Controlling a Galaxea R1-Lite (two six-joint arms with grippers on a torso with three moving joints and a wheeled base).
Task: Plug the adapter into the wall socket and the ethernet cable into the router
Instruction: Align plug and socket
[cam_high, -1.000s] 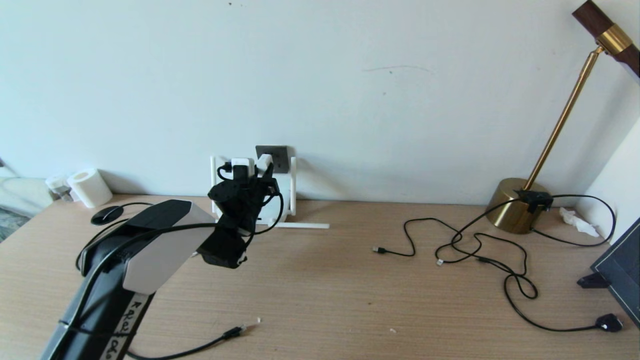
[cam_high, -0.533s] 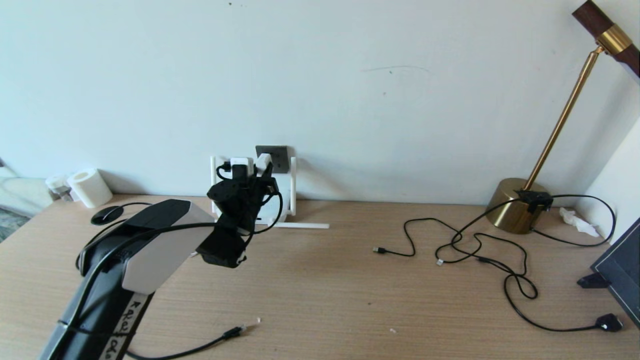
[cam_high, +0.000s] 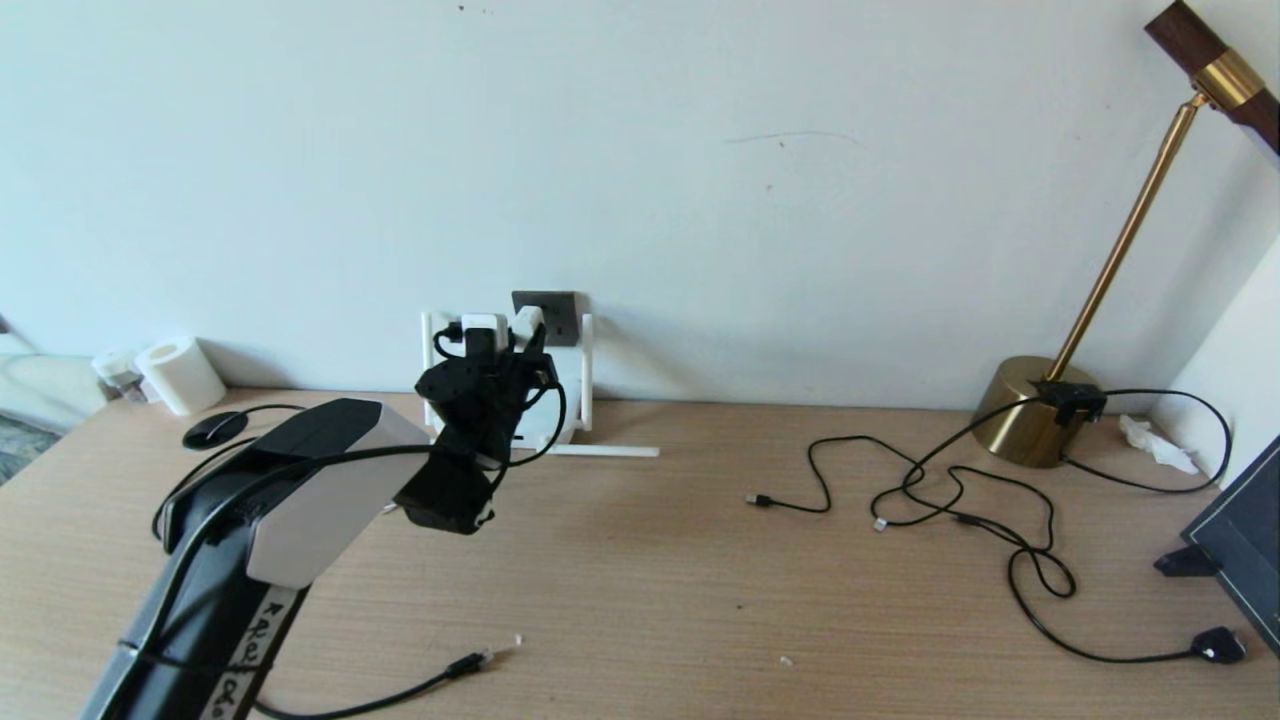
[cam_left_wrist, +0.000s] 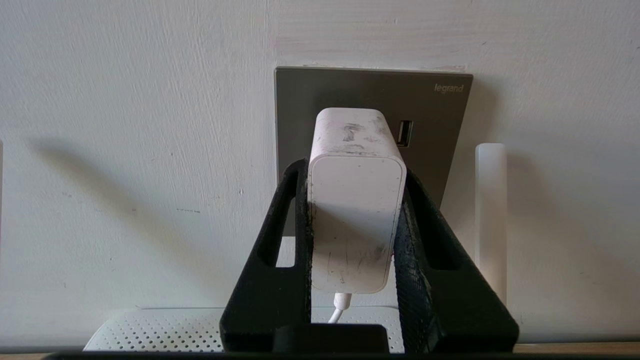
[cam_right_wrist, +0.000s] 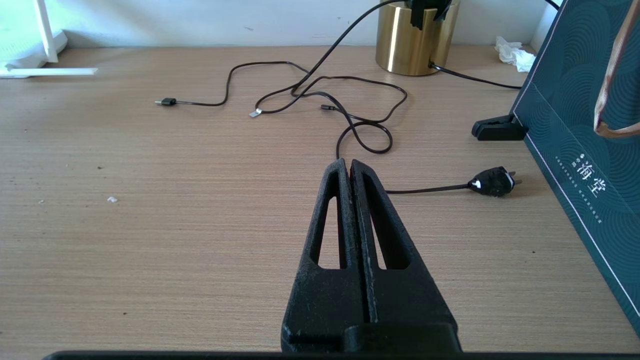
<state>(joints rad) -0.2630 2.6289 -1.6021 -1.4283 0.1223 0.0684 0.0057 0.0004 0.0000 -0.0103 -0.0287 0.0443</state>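
The adapter (cam_left_wrist: 356, 210) sits clamped between the fingers of the left gripper (cam_left_wrist: 355, 175), its far end against the wall socket (cam_left_wrist: 440, 115), a grey plate marked "legrand", above the router (cam_left_wrist: 165, 327). The ethernet cable (cam_high: 440, 672) lies on the desk (cam_high: 700, 580) near the camera. The right gripper (cam_right_wrist: 349, 167) hangs pinched together over the desk beside a dark bag (cam_right_wrist: 585, 165) with Chinese writing. Nothing has moved since the earlier frames.
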